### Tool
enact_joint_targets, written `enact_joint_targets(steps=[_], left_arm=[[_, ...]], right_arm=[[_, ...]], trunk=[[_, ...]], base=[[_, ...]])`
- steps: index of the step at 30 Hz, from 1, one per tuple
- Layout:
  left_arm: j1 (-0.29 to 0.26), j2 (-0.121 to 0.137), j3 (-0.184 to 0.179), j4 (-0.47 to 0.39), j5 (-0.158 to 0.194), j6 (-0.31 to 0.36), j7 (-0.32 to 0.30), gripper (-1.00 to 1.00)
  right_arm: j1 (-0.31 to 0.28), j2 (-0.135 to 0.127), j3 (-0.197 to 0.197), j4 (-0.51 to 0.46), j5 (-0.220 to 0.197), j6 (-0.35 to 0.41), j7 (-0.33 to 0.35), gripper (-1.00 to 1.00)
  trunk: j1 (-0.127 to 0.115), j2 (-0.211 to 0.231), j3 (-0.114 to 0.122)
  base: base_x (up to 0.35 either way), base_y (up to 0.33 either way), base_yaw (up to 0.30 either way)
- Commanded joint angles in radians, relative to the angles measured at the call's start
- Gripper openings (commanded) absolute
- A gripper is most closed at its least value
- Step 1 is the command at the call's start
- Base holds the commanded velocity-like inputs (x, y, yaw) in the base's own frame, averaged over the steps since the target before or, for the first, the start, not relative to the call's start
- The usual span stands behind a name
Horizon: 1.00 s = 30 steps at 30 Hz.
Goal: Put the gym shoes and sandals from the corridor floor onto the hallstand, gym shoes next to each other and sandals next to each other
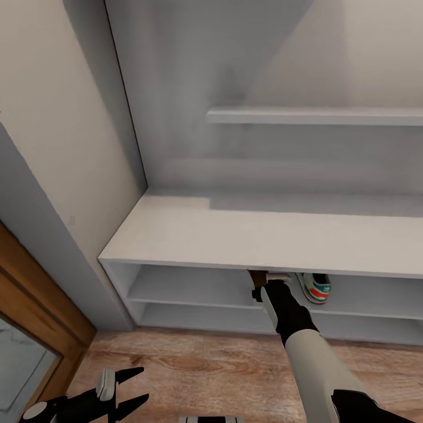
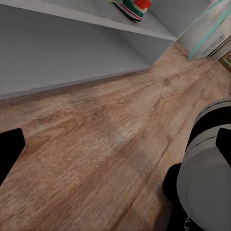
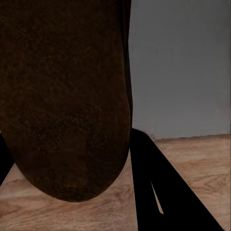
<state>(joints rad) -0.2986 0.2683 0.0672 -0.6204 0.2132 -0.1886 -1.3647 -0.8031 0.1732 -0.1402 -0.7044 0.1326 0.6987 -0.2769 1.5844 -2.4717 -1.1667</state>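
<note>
Sandal (image 3: 65, 96) sitting clamped between my right gripper (image 1: 265, 286) fingers, under hallstand (image 1: 258, 235) bench top's front edge, at upper shelf. Gym shoe (image 1: 314, 288) resting on that shelf just beside. Left gripper (image 1: 126, 388) hanging spread, empty, over corridor floor (image 1: 223, 370).

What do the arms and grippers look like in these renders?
Right arm: off-white forearm shell, then a black wrist section toward the gripper. Right gripper's fingers are flat, black, tapering. Left gripper: two slim black pointed fingers on a grey-white and black wrist. No cables visible; some lettering partly readable.
</note>
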Motion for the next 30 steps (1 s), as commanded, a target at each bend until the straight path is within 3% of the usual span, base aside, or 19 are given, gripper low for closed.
enact_joint_targets(steps=[1,7,18,19,30], left_arm=[[-0.001,0.0,0.0,0.001,0.002,-0.008,-0.002,1.0],[-0.001,0.0,-0.001,0.001,0.002,-0.008,-0.002,1.0],[-0.001,0.0,0.0,0.001,0.003,-0.008,-0.002,1.0],[-0.001,0.0,0.0,0.001,0.003,-0.008,-0.002,1.0],[-0.001,0.0,0.0,0.002,0.003,-0.007,-0.002,1.0]], right_arm=[[-0.001,0.001,-0.004,-0.001,0.007,0.005,0.001,-1.0],[-0.001,0.001,-0.004,-0.002,0.007,0.005,0.001,-1.0],[0.0,0.001,-0.005,-0.003,0.007,0.005,0.001,-1.0],[-0.001,0.001,-0.005,-0.004,0.007,0.005,0.001,1.0],[0.0,0.001,-0.005,-0.006,0.007,0.005,0.001,1.0]], trunk=[[0.0,0.0,-0.001],[0.0,0.0,-0.001],[0.0,0.0,-0.001],[0.0,0.0,-0.001],[0.0,0.0,-0.001]], base=[[0.244,0.0,0.0],[0.214,0.0,0.0],[0.02,0.0,0.0],[0.002,0.0,0.0],[-0.003,0.0,0.0]])
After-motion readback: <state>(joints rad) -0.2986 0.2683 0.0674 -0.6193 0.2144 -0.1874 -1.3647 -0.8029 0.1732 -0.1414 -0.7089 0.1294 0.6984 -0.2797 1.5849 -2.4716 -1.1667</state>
